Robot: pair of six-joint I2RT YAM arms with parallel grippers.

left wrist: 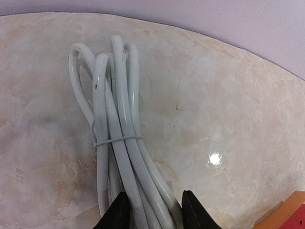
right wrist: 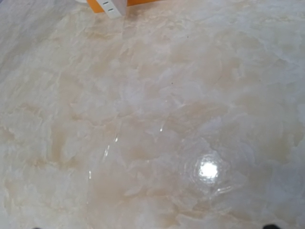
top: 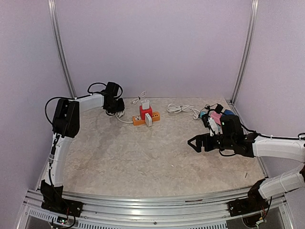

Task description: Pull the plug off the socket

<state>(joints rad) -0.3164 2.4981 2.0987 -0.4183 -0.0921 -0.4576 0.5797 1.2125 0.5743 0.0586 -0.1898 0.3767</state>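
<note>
Two views crop the orange socket strip (top: 139,120) to a sliver at the frame edge. From above it lies far-centre on the counter (top: 143,162), its long axis left to right and rising slightly rightward. A red plug (top: 145,113) stands upright in it, and a white plug (top: 148,120) juts toward the near side. The left pincer (left wrist: 151,212) straddles a coiled white cable (left wrist: 114,129); I cannot tell whether it is pinching it. The right pincer (top: 195,142) hovers wide open, holding nothing, well apart from the strip.
</note>
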